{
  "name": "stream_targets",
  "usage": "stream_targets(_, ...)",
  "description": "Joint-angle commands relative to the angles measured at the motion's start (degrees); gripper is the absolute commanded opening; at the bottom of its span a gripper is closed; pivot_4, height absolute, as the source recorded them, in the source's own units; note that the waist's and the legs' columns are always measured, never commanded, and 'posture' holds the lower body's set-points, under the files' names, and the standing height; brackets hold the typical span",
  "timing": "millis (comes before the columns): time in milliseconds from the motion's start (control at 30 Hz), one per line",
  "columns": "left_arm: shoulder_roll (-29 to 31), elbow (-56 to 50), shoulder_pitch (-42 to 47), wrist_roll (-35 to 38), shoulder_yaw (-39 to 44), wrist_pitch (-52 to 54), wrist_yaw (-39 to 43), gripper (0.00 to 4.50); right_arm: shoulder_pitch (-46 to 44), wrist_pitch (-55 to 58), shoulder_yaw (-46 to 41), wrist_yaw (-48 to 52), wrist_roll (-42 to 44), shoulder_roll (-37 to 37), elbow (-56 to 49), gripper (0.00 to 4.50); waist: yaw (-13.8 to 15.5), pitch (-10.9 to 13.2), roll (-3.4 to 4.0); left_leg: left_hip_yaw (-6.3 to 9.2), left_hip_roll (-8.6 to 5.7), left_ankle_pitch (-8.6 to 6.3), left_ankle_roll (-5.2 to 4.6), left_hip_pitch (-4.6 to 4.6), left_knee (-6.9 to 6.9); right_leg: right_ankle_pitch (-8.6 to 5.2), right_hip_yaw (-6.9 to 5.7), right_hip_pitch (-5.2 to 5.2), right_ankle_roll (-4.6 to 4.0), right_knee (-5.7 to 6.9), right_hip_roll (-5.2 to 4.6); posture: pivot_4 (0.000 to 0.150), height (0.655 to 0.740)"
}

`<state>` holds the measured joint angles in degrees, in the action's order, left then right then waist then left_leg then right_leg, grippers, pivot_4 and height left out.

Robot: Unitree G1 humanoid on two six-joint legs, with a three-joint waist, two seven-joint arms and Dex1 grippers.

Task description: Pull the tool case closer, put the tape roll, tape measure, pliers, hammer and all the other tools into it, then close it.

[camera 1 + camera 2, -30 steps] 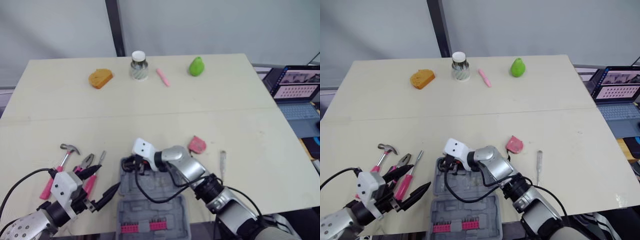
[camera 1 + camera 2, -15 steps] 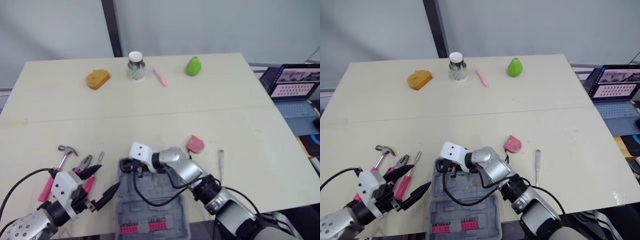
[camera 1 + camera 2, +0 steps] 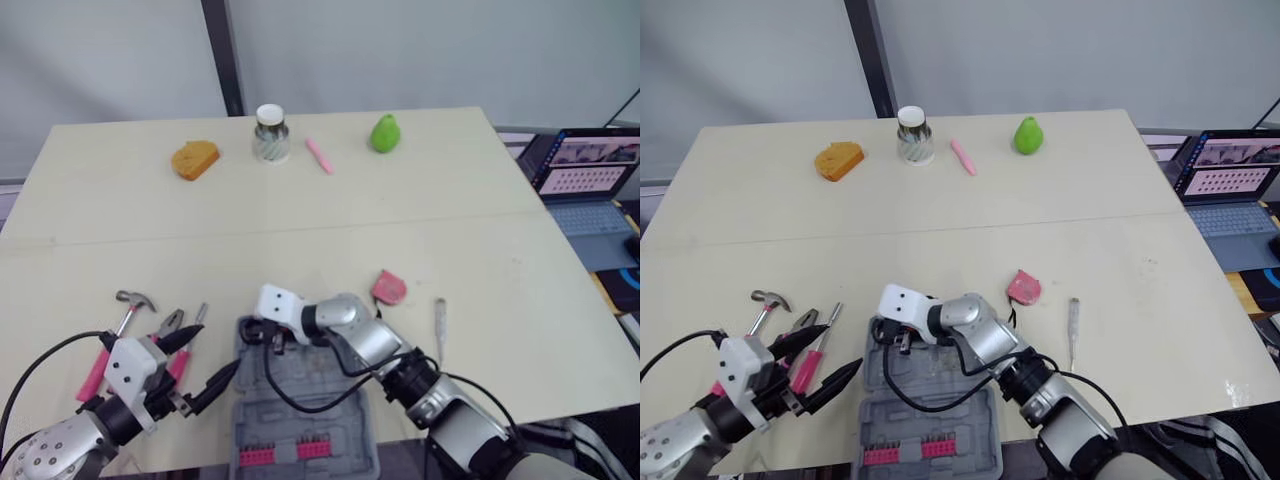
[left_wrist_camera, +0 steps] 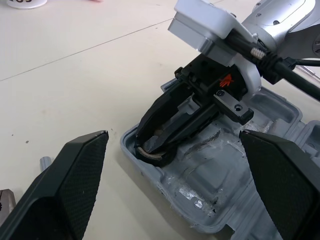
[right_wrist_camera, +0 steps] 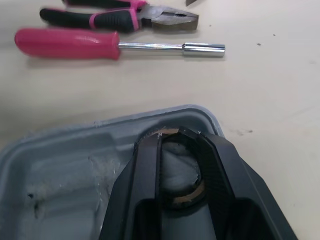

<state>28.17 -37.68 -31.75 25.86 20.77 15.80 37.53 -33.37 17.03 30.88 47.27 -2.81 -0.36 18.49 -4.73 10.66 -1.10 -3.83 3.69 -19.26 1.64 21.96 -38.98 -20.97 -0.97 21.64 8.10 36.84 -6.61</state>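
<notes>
The grey tool case [image 3: 345, 420] lies open at the table's near edge, with pink bits [image 3: 275, 455] along its front. My right gripper [image 3: 262, 335] reaches into the case's far-left corner, shut on the black tape roll [image 5: 190, 192], which rests low in that pocket. My left gripper [image 3: 205, 358] hovers open just left of the case, with nothing between its fingers. The pink-handled hammer [image 3: 130, 305], pliers [image 3: 170, 325] and pink screwdriver [image 3: 190, 335] lie left of it. On the case's right lie the pink tape measure [image 3: 389, 288] and a small grey tool [image 3: 439, 318].
Along the far edge stand an orange sponge [image 3: 194, 158], a lidded jar [image 3: 268, 133], a pink marker [image 3: 319, 155] and a green pear [image 3: 384, 132]. A laptop [image 3: 590, 180] sits off the table's right side.
The head view has shifted slightly. My right gripper stays in the case corner with the roll, and the left gripper holds about the same spot.
</notes>
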Motion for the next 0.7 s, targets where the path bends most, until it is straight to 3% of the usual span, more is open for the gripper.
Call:
stream_targets(33,1.04,-0.85,2.13,2.6,1.63,1.54,-0.62,4.5,2.1,3.75,-6.94,2.64,8.46,-0.28,-9.05,1.22,0.13,0.01,0.01,0.01,0.0,0.0,0.0,0.01,0.01,0.0,0.0,0.0,0.0,0.01,0.0,0.15,0.74)
stream_targets(167,3.99,0.41,7.15,7.17,4.61,6.37,-0.79,4.5,5.25,10.67,-15.48,4.36,17.32,-6.11,-22.26,1.22,1.22,0.02,0.02,0.11,0.0,0.0,-0.02,0.19,-0.02,0.01,-0.08,0.04,0.01,0.06,0.0,0.15,0.74)
stream_targets(267,8.09,5.91,12.11,7.95,8.38,7.49,0.67,4.5,10.26,17.74,-24.13,6.2,24.45,-15.62,-33.32,1.22,2.1,0.02,0.02,0.14,-0.02,-0.01,-0.03,0.19,0.0,0.02,-0.12,0.02,0.01,0.03,0.01,0.15,0.74)
stream_targets(333,10.85,11.43,14.54,7.44,10.52,6.66,2.62,4.5,14.33,21.75,-30.17,6.88,28.78,-21.97,-38.47,2.01,2.79,0.02,0.03,0.15,-0.03,-0.03,-0.06,0.19,0.02,0.01,-0.19,0.02,0.0,-0.03,0.03,0.15,0.74)
stream_targets(500,16.9,27.39,17.78,4.78,13.92,2.8,8.71,4.5,26.96,28.15,-47.63,10.7,37.8,-37.74,-44.05,4.49,3.13,0.04,0.07,-0.17,-0.06,-0.16,-0.24,0.2,0.17,0.01,-0.25,0.02,0.0,-0.39,0.03,0.15,0.74)
stream_targets(700,23.45,47.27,21.67,0.93,15.36,-4.08,15.52,4.5,45.64,20.84,-63.42,16.29,34.5,-47.47,-34.61,4.49,3.29,0.0,-0.02,-0.78,-0.04,-0.24,-0.28,0.15,0.29,0.01,-0.34,0.01,0.01,-0.86,0.06,0.15,0.74)
